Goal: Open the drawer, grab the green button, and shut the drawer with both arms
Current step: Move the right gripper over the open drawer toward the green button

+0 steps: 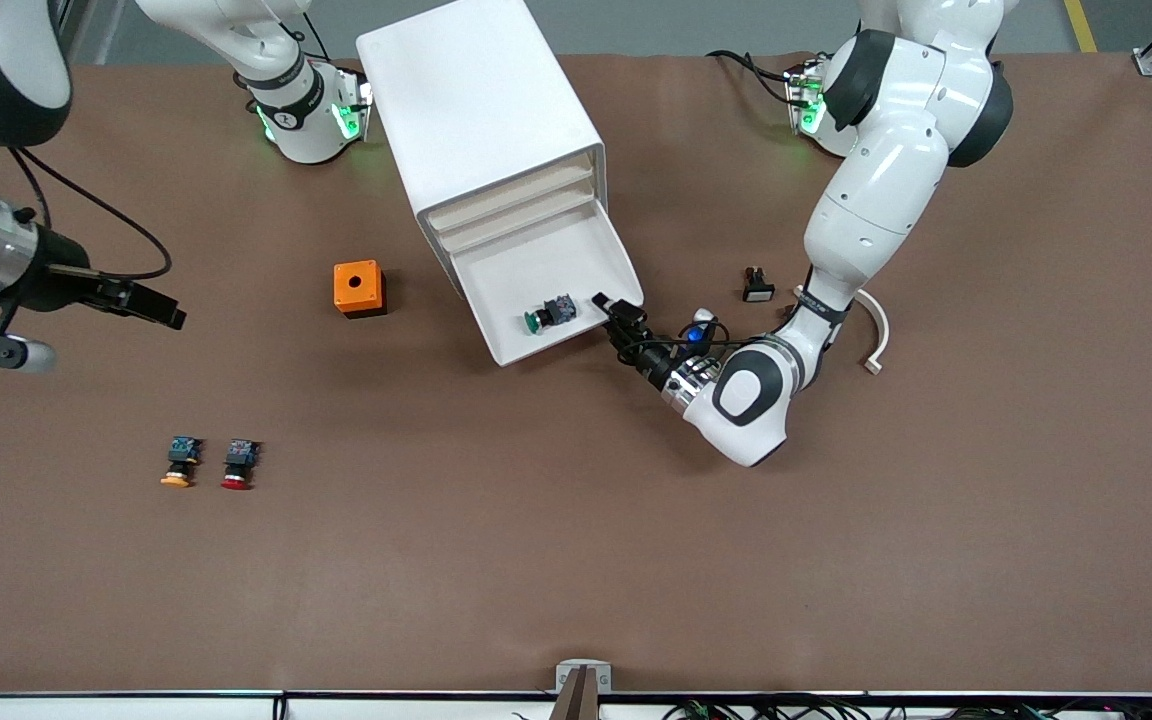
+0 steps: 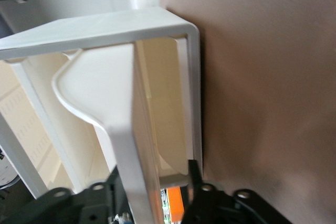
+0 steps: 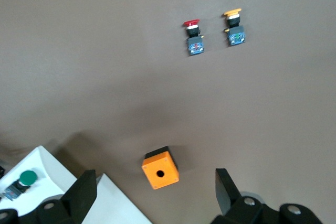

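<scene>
While the drawer (image 1: 546, 290) is standing pulled out of the white cabinet (image 1: 481, 110), the green-capped button (image 1: 549, 314) is lying inside it, near the wide front panel. The left gripper (image 1: 608, 312) is sitting at the corner of that front toward the left arm's end of the table, its fingers (image 2: 193, 174) straddling the panel's edge and opening. The right gripper (image 1: 151, 305) is hanging over bare table toward the right arm's end, fingers (image 3: 81, 195) spread wide and holding nothing. An orange box with a hole (image 1: 359, 288) is sitting beside the cabinet. An orange-capped button (image 1: 179, 462) and a red-capped button (image 1: 239, 465) are lying side by side nearer the front camera. A small black switch (image 1: 757, 285) and a curved white piece (image 1: 876, 335) are lying near the left arm.
</scene>
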### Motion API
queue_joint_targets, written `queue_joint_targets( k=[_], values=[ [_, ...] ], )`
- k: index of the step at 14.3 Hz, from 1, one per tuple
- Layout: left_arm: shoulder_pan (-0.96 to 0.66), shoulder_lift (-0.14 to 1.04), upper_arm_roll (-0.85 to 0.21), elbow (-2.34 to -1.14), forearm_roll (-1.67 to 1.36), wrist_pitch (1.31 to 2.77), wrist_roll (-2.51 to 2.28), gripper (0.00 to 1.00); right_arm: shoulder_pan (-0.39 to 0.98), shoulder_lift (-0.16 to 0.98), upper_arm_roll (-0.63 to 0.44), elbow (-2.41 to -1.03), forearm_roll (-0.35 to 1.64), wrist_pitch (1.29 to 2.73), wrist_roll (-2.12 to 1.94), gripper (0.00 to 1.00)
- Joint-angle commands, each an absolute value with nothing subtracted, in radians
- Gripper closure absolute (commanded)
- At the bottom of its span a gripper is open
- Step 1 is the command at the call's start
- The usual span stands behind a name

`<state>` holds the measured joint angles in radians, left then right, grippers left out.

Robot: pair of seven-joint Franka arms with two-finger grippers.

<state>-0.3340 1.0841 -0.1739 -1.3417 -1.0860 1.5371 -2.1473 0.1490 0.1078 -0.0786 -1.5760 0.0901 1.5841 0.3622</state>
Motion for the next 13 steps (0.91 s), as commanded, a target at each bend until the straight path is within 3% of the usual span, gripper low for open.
queue_joint_targets(
  k=[1,10,13],
  values=[
    [-0.318,1.077,-0.172,-1.313,-1.106,1.557,-2.058,0.01,0.221,0.115,-0.084,-1.559,0.095,1.583,0.512,0.0],
    [-0.322,1.005,-0.042,-1.2,-0.962,1.559,-1.355,0.01,0.438,0.133,-0.084,-1.655,0.087,1.733,0.981,0.0],
    [-0.341,0.97,-0.017,-1.164,-0.827,1.641,-1.277,0.01,0.515,0.181,-0.086,-1.68,0.083,1.805,1.135,0.0]
  ],
)
